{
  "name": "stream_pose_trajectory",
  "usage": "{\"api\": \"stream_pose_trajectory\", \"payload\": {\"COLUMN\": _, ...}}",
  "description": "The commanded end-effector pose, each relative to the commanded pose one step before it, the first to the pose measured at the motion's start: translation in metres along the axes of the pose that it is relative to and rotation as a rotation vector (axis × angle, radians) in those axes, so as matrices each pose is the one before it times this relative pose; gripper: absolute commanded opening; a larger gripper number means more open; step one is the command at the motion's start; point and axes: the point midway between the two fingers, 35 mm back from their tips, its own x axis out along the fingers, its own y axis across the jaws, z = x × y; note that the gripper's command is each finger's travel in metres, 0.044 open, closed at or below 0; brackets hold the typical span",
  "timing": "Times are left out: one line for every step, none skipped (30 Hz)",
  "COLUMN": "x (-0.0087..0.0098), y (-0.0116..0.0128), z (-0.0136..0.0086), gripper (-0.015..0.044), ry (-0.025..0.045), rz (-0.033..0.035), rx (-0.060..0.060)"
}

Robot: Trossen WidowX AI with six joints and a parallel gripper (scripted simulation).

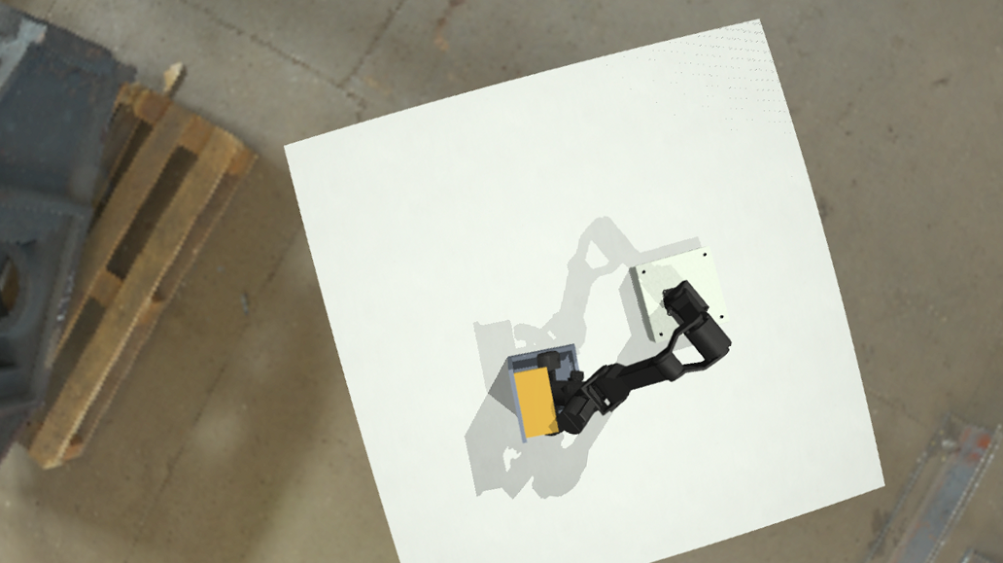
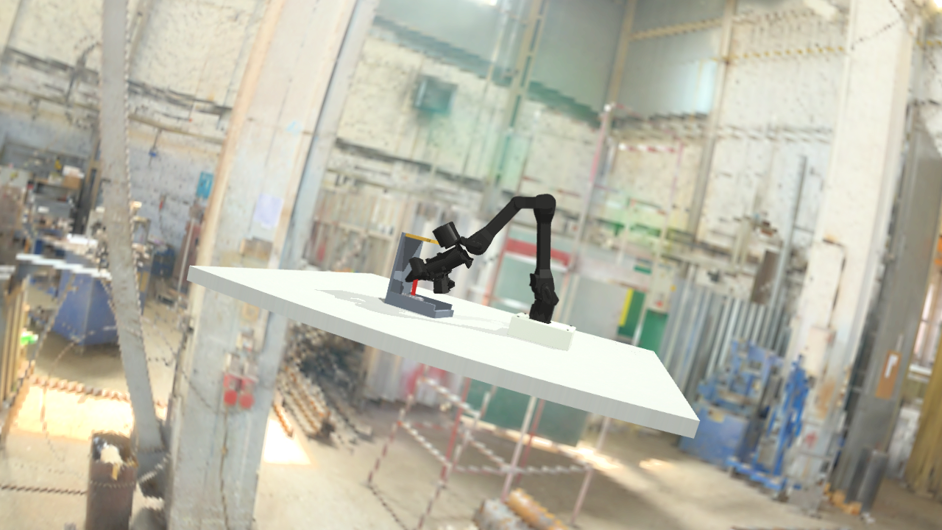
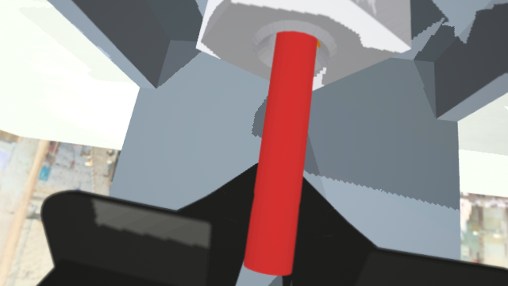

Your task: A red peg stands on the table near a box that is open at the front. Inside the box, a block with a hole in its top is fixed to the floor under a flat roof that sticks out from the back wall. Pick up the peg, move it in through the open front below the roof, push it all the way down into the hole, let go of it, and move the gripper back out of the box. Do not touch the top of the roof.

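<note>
Gripper [image 2: 413, 279] [image 3: 275, 175] clamps the red peg [image 2: 414, 288] [image 3: 283, 139] at the block's hole [image 3: 262, 49]; insertion appears in hand, next requiring alignment, then a straight downward press.

The peg [image 2: 414, 287] [image 3: 281, 155] is red, the roof [image 1: 535, 402] [image 2: 419, 238] yellow-orange, the box [image 1: 513, 367] [image 2: 395, 280] [image 3: 190, 135] blue-grey. The block [image 3: 234, 40] is white and grey, the gripper [image 2: 413, 277] [image 3: 275, 175] black, the table [image 1: 425, 225] [image 2: 592, 369] plain white.
</note>
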Motion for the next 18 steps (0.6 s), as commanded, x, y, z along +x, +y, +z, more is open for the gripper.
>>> {"api": "stream_pose_trajectory", "payload": {"x": 0.00328, "y": 0.00215, "z": 0.01013, "gripper": 0.0, "ry": -0.02594, "rz": 0.0077, "rx": -0.0163}}
{"api": "stream_pose_trajectory", "payload": {"x": 0.00007, "y": 0.0, "z": 0.00009, "gripper": 0.0, "ry": 0.0, "rz": 0.0, "rx": 0.0}}
{"api": "stream_pose_trajectory", "payload": {"x": 0.0, "y": 0.0, "z": 0.0, "gripper": 0.0, "ry": 0.0, "rz": 0.0, "rx": 0.0}}
{"api": "stream_pose_trajectory", "payload": {"x": 0.0, "y": 0.0, "z": 0.0, "gripper": 0.0, "ry": 0.0, "rz": 0.0, "rx": 0.0}}
{"api": "stream_pose_trajectory", "payload": {"x": -0.00352, "y": -0.00197, "z": -0.01012, "gripper": 0.0026, "ry": 0.02606, "rz": -0.00767, "rx": 0.0163}}
{"api": "stream_pose_trajectory", "payload": {"x": 0.0, "y": 0.0, "z": 0.0, "gripper": 0.0053, "ry": 0.0, "rz": 0.0, "rx": 0.0}}
{"api": "stream_pose_trajectory", "payload": {"x": 0.0, "y": 0.0, "z": 0.0, "gripper": 0.0079, "ry": 0.0, "rz": 0.0, "rx": 0.0}}
{"api": "stream_pose_trajectory", "payload": {"x": 0.0, "y": 0.0, "z": 0.0, "gripper": 0.0105, "ry": 0.0, "rz": 0.0, "rx": 0.0}}
{"api": "stream_pose_trajectory", "payload": {"x": 0.0, "y": 0.0, "z": 0.0, "gripper": 0.0131, "ry": 0.0, "rz": 0.0, "rx": 0.0}}
{"api": "stream_pose_trajectory", "payload": {"x": 0.0, "y": 0.0, "z": 0.0, "gripper": 0.0157, "ry": 0.0, "rz": 0.0, "rx": 0.0}}
{"api": "stream_pose_trajectory", "payload": {"x": 0.0, "y": 0.0, "z": 0.0, "gripper": 0.0184, "ry": 0.0, "rz": 0.0, "rx": 0.0}}
{"api": "stream_pose_trajectory", "payload": {"x": 0.0, "y": 0.0, "z": 0.0, "gripper": 0.021, "ry": 0.0, "rz": 0.0, "rx": 0.0}}
{"api": "stream_pose_trajectory", "payload": {"x": 0.0, "y": 0.0, "z": 0.0, "gripper": 0.022, "ry": 0.0, "rz": 0.0, "rx": 0.0}}
{"api": "stream_pose_trajectory", "payload": {"x": 0.0, "y": 0.0, "z": 0.0, "gripper": 0.022, "ry": 0.0, "rz": 0.0, "rx": 0.0}}
{"api": "stream_pose_trajectory", "payload": {"x": 0.0, "y": 0.0, "z": 0.0, "gripper": 0.022, "ry": 0.0, "rz": 0.0, "rx": 0.0}}
{"api": "stream_pose_trajectory", "payload": {"x": -0.00023, "y": -0.00002, "z": -0.00011, "gripper": 0.022, "ry": -0.00014, "rz": 0.00003, "rx": -0.0001}}
{"api": "stream_pose_trajectory", "payload": {"x": -0.00068, "y": -0.00007, "z": -0.00032, "gripper": 0.022, "ry": -0.00042, "rz": 0.00009, "rx": -0.0002}}
{"api": "stream_pose_trajectory", "payload": {"x": -0.00113, "y": -0.00011, "z": -0.00053, "gripper": 0.022, "ry": -0.0007, "rz": 0.00016, "rx": -0.0004}}
